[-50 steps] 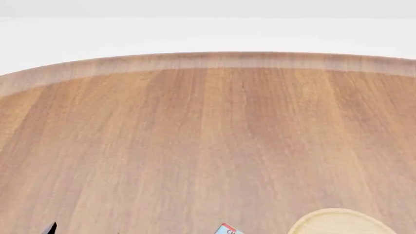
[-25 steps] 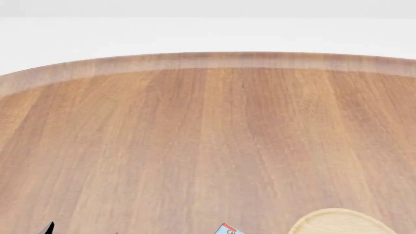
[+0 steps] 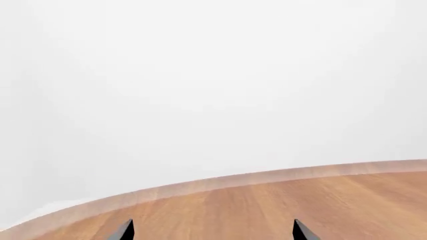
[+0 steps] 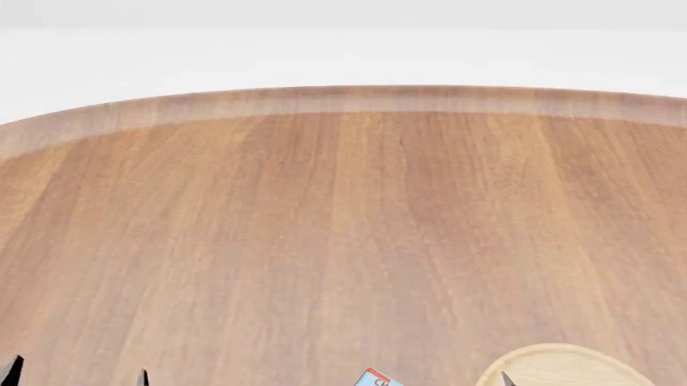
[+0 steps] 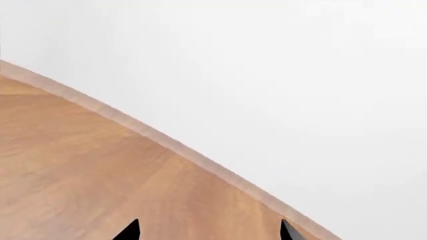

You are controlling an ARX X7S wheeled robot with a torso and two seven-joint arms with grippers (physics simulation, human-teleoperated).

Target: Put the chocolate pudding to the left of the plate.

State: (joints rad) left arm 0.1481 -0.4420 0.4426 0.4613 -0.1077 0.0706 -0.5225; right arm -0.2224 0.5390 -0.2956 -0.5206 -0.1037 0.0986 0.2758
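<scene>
Only the light blue, red-edged top corner of the chocolate pudding (image 4: 376,379) shows, at the bottom edge of the head view. The pale tan plate (image 4: 558,363) lies just to its right, cut off by the bottom edge. My left gripper (image 4: 76,374) shows as two dark fingertips at the bottom left, far left of the carton. In the left wrist view it (image 3: 212,231) is open and empty above bare wood. One right fingertip (image 4: 507,379) shows over the plate's near left rim. In the right wrist view the right gripper (image 5: 208,230) is open and empty.
The round wooden table (image 4: 343,233) fills the head view, its far rim (image 4: 343,100) curving across the top against a white background. Both wrist views show only the table edge and white beyond it.
The left fingertips have shifted left and now two show at the bottom left. A right fingertip has come into view over the plate's left rim. Carton and plate have not moved.
</scene>
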